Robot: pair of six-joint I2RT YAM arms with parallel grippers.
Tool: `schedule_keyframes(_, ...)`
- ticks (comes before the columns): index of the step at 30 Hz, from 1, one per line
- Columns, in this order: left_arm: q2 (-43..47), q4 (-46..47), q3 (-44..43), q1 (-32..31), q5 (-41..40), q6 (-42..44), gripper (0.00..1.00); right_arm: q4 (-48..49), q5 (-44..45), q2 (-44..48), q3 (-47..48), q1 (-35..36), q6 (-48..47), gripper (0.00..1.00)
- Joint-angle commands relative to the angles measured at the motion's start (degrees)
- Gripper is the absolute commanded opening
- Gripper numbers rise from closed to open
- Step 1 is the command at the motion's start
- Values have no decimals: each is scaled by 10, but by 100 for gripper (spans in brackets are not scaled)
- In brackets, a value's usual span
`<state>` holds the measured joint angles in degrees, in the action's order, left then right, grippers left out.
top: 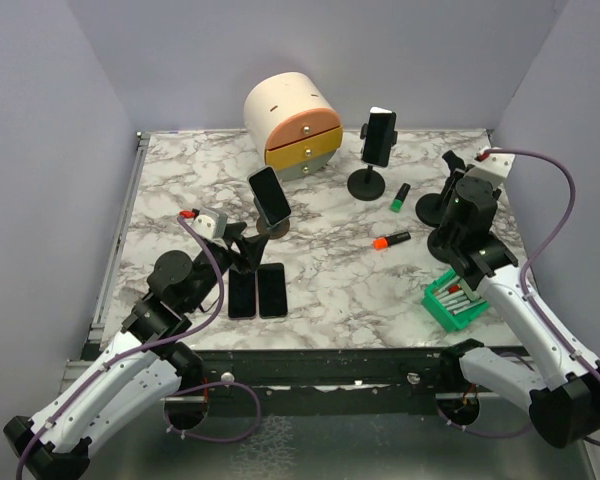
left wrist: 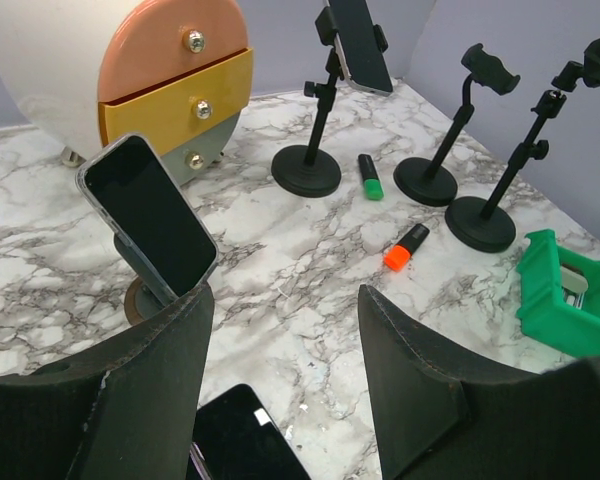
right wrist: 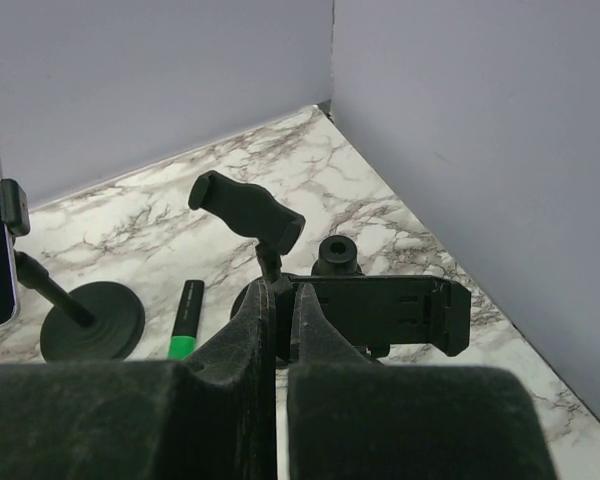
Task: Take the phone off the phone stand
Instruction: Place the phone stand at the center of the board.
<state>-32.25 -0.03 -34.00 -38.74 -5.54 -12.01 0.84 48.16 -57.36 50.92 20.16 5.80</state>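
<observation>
Leaning phone point(left wrist: 150, 225) on stand point(left wrist: 135, 300), left hand point(left wrist: 285, 330) spread

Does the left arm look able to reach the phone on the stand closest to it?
Probably yes. The left end effector is open and sits just short of the phone, with nothing visible between them.

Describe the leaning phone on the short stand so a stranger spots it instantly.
Find the round white drawer unit at the back. Just in front of it a dark phone leans on a low stand; the other mounted phone sits clamped high on a pole.
</observation>
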Motion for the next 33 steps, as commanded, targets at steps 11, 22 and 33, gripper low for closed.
schedule_keyframes(11, 4, 11, 6, 0, 18, -7, 61, -36, -10, 21, 22, -3, 36, 56)
schedule_keyframes(22, -4, 10, 5, -1, 10, -6, 61, -147, -169, 61, 145, -3, 60, 75)
schedule_keyframes(33, -33, -26, -3, 0, -64, -18, 64, -60, -652, 42, 110, -3, 169, 75)
